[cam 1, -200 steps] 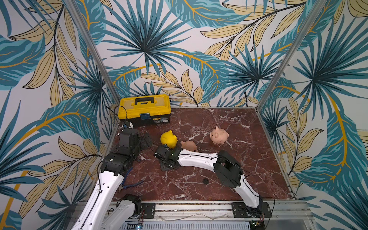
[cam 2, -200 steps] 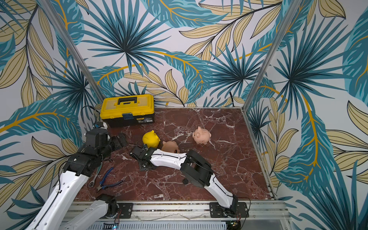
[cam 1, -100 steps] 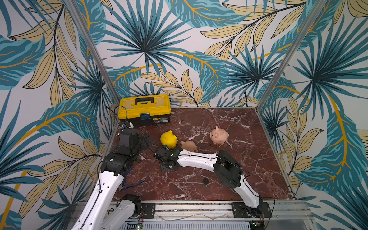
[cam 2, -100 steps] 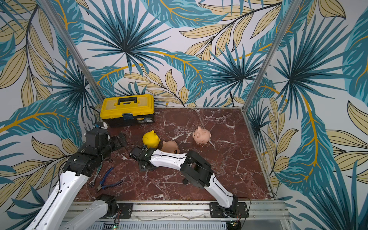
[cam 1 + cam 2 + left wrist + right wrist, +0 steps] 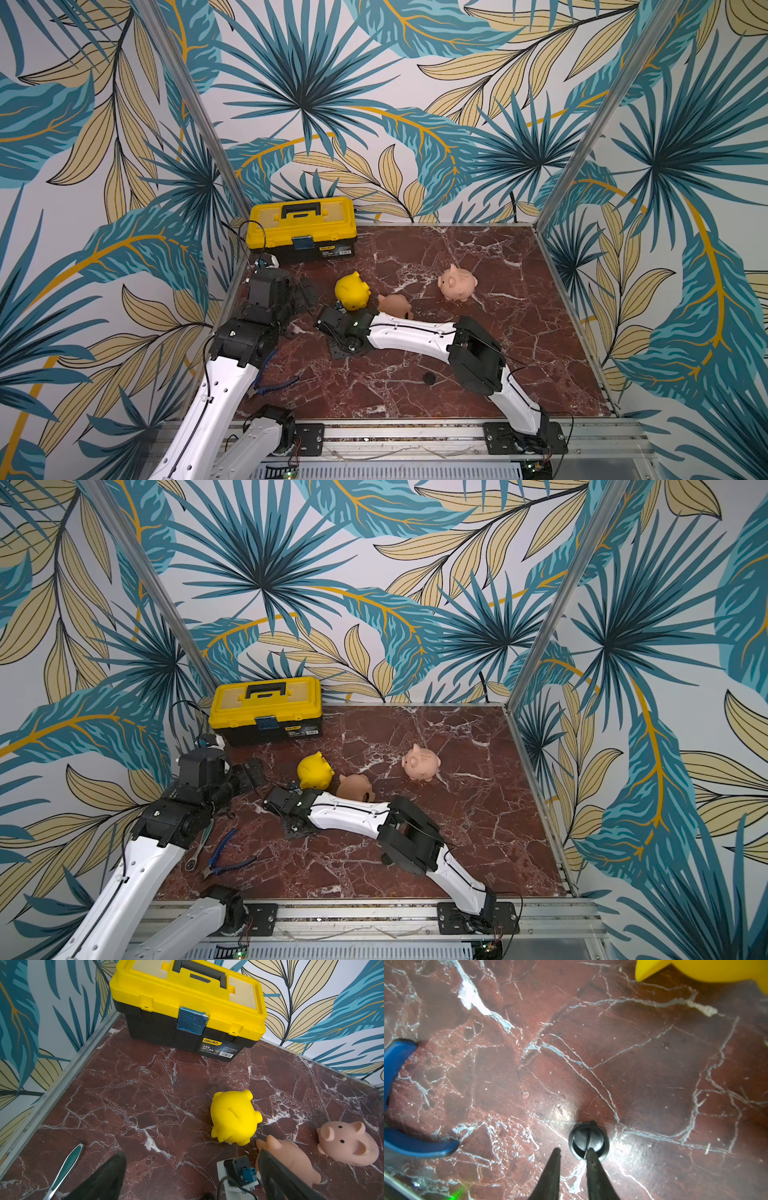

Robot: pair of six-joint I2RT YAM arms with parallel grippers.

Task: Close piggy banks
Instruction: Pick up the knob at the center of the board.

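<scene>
In both top views: left claw (image 5: 305, 293) spread wide and empty, high over the table (image 5: 415, 257). Just past its fingers, yellow pig (image 5: 352, 291). Just beside that, orange pig (image 5: 394, 305). Farther out the same way and apart from both, pink pig (image 5: 458, 283). Off toward the back wall from this claw, toolbox (image 5: 301, 228). Right claw (image 5: 348, 348) pointed down at the table, close in front of the yellow and orange pigs, fingertips hidden under its own body. Well behind it, beside its arm, loose black disc (image 5: 429, 378). By the left arm, pliers (image 5: 226, 860) and wrench (image 5: 198, 848).

From the left wrist: fingers far apart, nothing between. Ahead, yellow pig (image 5: 233, 1118), coin slot showing. Partly behind one finger, orange pig (image 5: 291, 1157).

From the right wrist: fingers nearly together, narrow gap, tips at the near rim of a second black disc (image 5: 583, 1136), one tip over it. Clamped or not: cannot tell.
</scene>
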